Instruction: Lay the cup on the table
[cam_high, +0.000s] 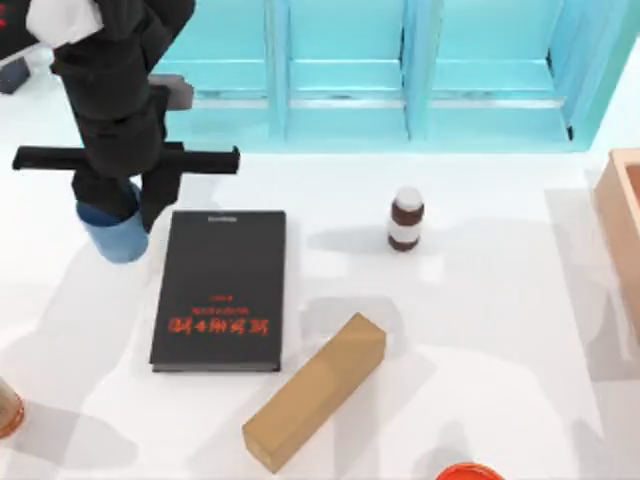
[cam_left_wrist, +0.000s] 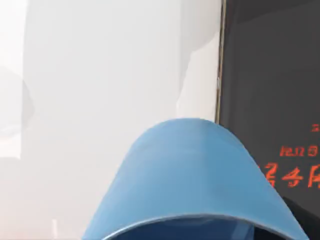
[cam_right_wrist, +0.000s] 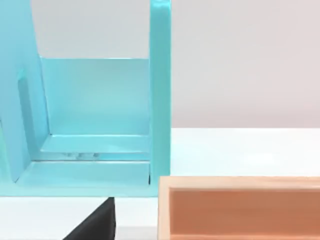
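The light-blue cup is at the left of the white table, just left of the black book. My left gripper comes down from above and is shut on the cup's upper part, its black fingers on either side of it. In the left wrist view the cup is close up, its wide rim nearest the camera and its narrower end pointing at the table. The book's edge lies beside it. I cannot tell whether the cup touches the table.
A brown bottle with a white cap stands mid-table. A tan wooden block lies by the book's near corner. The turquoise shelf unit lines the back. A peach box sits at the right edge, also in the right wrist view.
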